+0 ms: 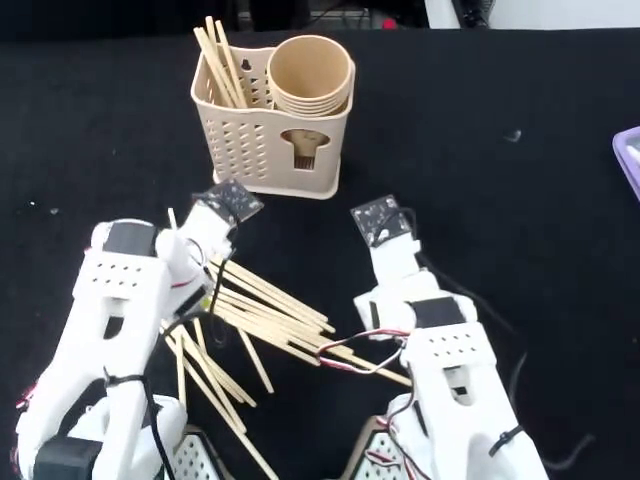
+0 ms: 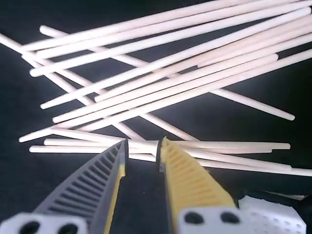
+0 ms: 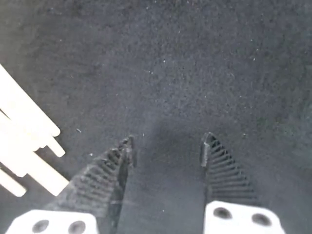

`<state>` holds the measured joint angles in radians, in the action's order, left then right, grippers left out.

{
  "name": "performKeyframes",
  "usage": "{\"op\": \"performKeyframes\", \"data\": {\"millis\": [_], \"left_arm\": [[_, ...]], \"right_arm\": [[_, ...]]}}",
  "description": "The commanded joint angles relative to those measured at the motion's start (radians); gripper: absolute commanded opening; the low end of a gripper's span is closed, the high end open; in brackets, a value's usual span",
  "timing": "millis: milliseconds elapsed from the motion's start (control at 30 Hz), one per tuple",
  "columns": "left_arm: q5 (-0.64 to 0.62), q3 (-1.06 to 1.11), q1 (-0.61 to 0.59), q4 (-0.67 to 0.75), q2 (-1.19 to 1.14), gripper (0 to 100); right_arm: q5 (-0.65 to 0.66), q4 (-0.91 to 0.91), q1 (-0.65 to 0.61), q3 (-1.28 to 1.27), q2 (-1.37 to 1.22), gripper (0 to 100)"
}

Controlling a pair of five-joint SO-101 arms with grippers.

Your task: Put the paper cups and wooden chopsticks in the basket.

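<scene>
Standing upright at the far side of the black table [image 1: 520, 260], the basket [image 1: 262, 150] has 2 parts. A stack of paper cups [image 1: 311, 72] sits in one, & a few wooden chopsticks [image 1: 222, 62] poke up out of the other, leaning. Lots more loose chopsticks [image 1: 270, 310] lie flat on the table in a messy heap, near the basket but not touching it, btw. the two arms & partly under the left arm [image 1: 110, 300]. Left gripper [image 2: 142, 145] is low over the heap, its 2 fingers a little bit apart w/ nothing squeezed; sticks run across just past the tips. Right arm [image 1: 445, 350] is just beside the heap. Right gripper [image 3: 168, 142] points down at bare table, fingers wide apart, holding nothing, w/ ends of the loose chopsticks [image 3: 29, 131] near one finger. A purple thing [image 1: 628, 155] peeks in at the table's edge, well apart from all else.
</scene>
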<state>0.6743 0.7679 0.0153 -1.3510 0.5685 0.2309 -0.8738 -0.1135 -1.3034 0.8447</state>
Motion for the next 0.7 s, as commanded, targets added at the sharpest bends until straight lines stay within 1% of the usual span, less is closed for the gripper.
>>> {"op": "performKeyframes", "data": {"millis": [0, 33, 67, 300, 500, 667], "left_arm": [[-0.012, 0.007, 0.007, 0.021, -0.015, 23], [-0.012, 0.005, 0.007, 0.025, -0.037, 26], [-0.012, 0.004, 0.007, 0.029, -0.051, 27], [-0.012, 0.002, 0.077, 0.178, -0.153, 25], [-0.011, 0.042, 0.074, 0.319, -0.239, 25], [0.008, 0.042, 0.082, 0.33, -0.29, 25]], "right_arm": [[-0.008, 0.018, 0.069, 0.007, 0.038, 21.5], [-0.008, 0.023, 0.078, 0.008, 0.038, 21.5], [-0.008, 0.035, 0.083, 0.005, 0.038, 21.5], [-0.009, 0.048, 0.084, 0.001, 0.038, 21.5], [-0.009, 0.048, 0.084, 0.001, 0.035, 21.5], [-0.006, 0.049, 0.084, 0.001, 0.033, 21.5]]}}
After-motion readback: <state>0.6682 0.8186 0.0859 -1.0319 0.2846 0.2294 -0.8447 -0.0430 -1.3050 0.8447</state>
